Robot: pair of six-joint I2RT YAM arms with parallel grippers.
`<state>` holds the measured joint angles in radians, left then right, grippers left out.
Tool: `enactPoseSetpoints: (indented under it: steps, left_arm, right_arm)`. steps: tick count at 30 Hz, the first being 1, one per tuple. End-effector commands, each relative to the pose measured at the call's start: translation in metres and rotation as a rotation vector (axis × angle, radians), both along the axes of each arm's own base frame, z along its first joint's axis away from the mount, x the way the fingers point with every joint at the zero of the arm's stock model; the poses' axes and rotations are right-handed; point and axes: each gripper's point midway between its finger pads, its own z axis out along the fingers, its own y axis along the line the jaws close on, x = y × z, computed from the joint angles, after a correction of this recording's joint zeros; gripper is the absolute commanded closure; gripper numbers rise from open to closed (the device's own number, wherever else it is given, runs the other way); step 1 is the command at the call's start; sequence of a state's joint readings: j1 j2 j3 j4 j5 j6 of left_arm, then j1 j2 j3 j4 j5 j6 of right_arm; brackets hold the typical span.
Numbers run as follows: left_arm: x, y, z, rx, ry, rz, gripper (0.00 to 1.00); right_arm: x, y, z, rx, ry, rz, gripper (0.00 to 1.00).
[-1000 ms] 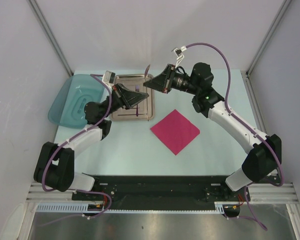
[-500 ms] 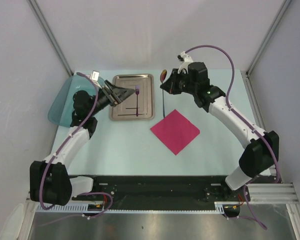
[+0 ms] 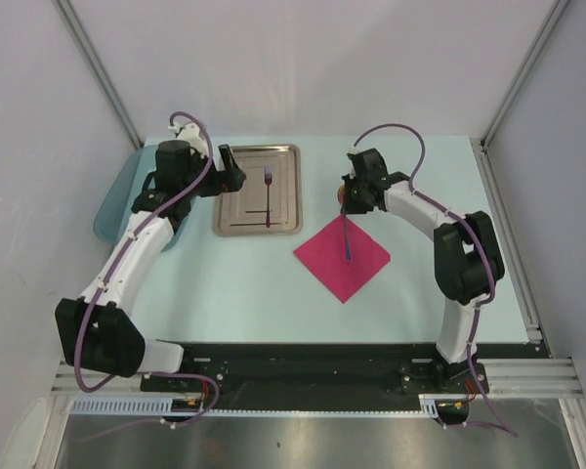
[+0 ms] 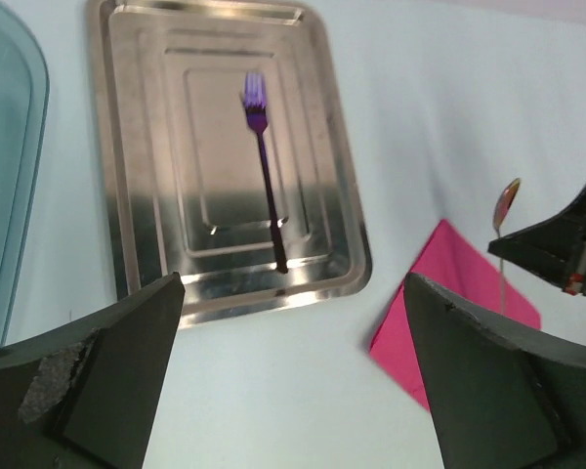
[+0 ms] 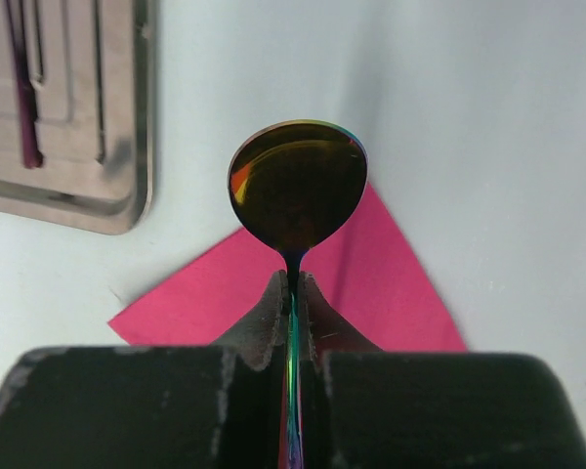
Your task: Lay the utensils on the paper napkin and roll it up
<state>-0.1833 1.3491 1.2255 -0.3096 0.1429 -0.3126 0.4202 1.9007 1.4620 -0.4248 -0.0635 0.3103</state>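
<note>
Pale table (image 3: 254,283): right gripper (image 5: 291,291) clamps spoon (image 5: 297,186) over napkin (image 3: 330,266); fork (image 3: 268,191) lies in far tray (image 3: 232,200), left gripper (image 4: 293,322) agape, empty; rolling not begun.

No text, label, brand, number or sign can be read on anything in these views.

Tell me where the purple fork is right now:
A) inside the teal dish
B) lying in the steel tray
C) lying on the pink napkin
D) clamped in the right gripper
B: the purple fork lies flat in the steel tray, untouched, while the right gripper is shut on the spoon instead.
</note>
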Motion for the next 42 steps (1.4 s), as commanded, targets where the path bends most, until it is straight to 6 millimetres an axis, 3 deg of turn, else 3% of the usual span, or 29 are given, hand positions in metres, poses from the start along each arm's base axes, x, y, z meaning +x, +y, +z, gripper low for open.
enactPoseSetpoints:
  steps: [1, 8, 14, 30, 42]
  left_arm:
    - [-0.004, 0.010, -0.022, 0.054, 0.062, 0.039, 0.00]
    - [-0.003, -0.001, -0.037, 0.011, 0.108, 0.005, 0.00]
    - [-0.003, -0.004, -0.044, 0.004, 0.128, -0.005, 0.00]
    - [-0.005, -0.008, -0.048, -0.018, 0.136, -0.022, 0.00]
    - [-0.004, -0.010, -0.056, -0.021, 0.152, -0.028, 0.00]
  right_arm:
    - [0.005, 0.003, 0.006, -0.029, -0.003, -0.033, 1.00]
    - [-0.008, 0.007, -0.019, -0.035, 0.057, -0.027, 1.00]
    - [-0.009, 0.010, -0.032, -0.028, 0.094, -0.031, 1.00]
    - [-0.002, 0.000, -0.052, -0.027, 0.142, -0.072, 1.00]
    - [0.007, -0.005, -0.055, -0.026, 0.149, -0.081, 0.99]
